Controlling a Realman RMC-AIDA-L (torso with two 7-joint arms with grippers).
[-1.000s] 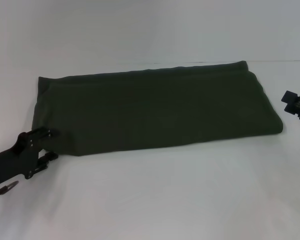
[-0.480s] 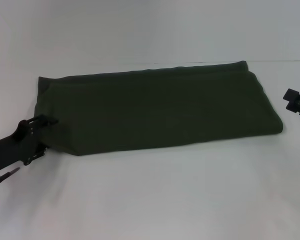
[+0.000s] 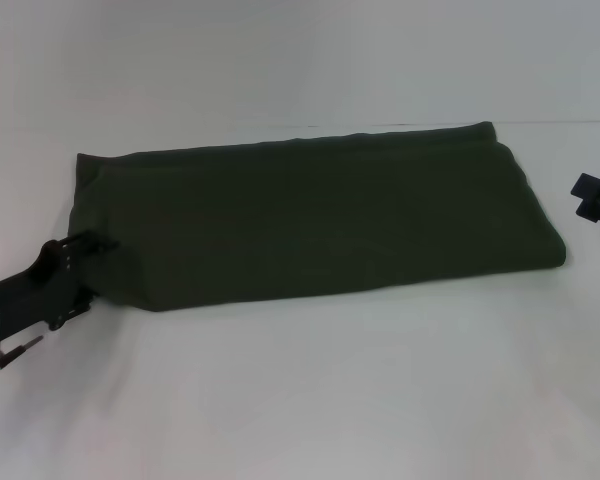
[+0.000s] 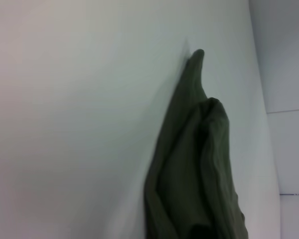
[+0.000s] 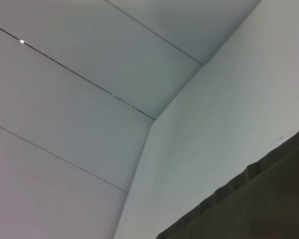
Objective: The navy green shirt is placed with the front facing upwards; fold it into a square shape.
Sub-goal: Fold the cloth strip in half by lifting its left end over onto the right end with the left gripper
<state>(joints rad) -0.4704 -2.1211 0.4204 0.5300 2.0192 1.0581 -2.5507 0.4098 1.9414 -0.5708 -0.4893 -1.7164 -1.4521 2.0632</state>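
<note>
The navy green shirt [image 3: 320, 215] lies on the white table folded into a long band, plain green side up; no print or collar shows. My left gripper [image 3: 86, 276] is open at the band's left end, near its front corner, with its fingers apart on either side of the fabric edge. The left wrist view shows that end's stacked layers [image 4: 194, 174]. My right gripper [image 3: 595, 198] is at the head view's right edge, apart from the shirt's right end. The right wrist view shows a strip of the shirt [image 5: 259, 209].
The white table [image 3: 310, 390] extends in front of the shirt and to both sides. A pale wall [image 3: 300, 50] stands behind it. A thin cable end [image 3: 10, 352] hangs by my left arm.
My left gripper has drawn back a little to the left and up along the shirt's left end. My right gripper has slid further right, partly out of the head view. The shirt has not moved.
</note>
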